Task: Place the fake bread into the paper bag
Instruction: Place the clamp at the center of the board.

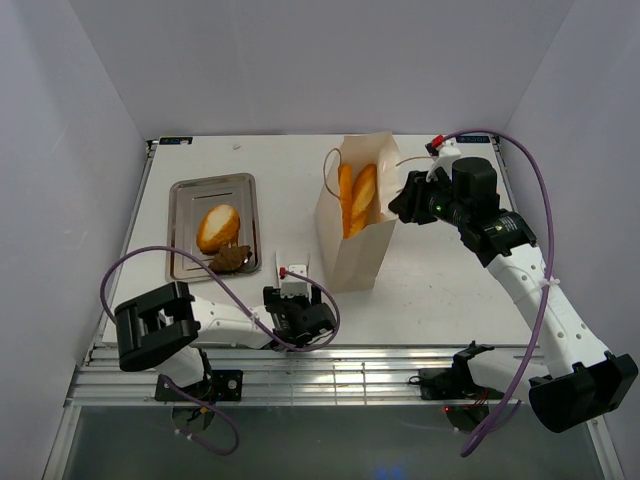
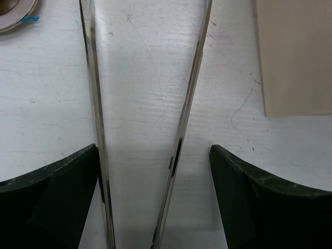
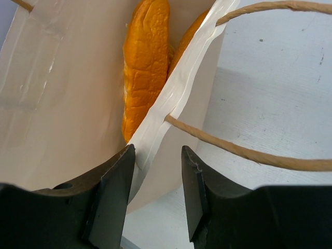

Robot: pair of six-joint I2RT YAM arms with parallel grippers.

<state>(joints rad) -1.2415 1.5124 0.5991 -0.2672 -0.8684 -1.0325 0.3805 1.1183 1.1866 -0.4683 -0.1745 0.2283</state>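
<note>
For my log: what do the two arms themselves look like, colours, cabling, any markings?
Both the left arm and the right arm have white tubular links between blocky black joint housings. A thin purple cable loops loosely off each. Near each wrist sits a small red spot. The jaws are matte black tapered plates. No sleeves or readable lettering show.
</note>
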